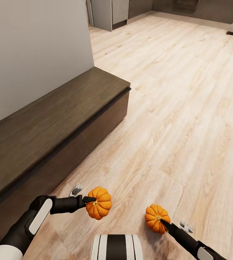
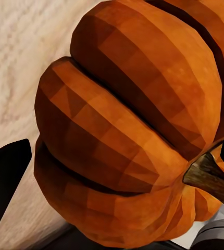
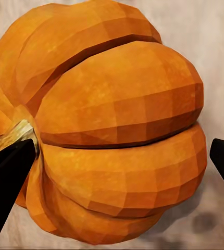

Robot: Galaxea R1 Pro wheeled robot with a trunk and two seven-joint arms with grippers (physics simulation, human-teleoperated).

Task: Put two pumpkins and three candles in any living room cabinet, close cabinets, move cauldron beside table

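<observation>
the long dark brown wooden cabinet (image 1: 55, 122) is standing at left against the pale grey wall (image 1: 33, 50). two round ribbed orange pumpkins, left (image 1: 99, 203) and right (image 1: 157, 218), are hanging side by side over the light wood plank floor (image 1: 181, 108), right of it.

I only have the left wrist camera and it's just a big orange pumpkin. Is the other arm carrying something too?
Observer: Yes, the right hand is shut on a second pumpkin.
Operator: Where's the cabinet from here?
Observer: In the head view the long dark cabinet runs along the wall on the robot's left, ahead of the left hand.
Operator: Any drawer open for my pumpkin?
Observer: None looks pulled out; the visible front looks flush and shut.
</observation>
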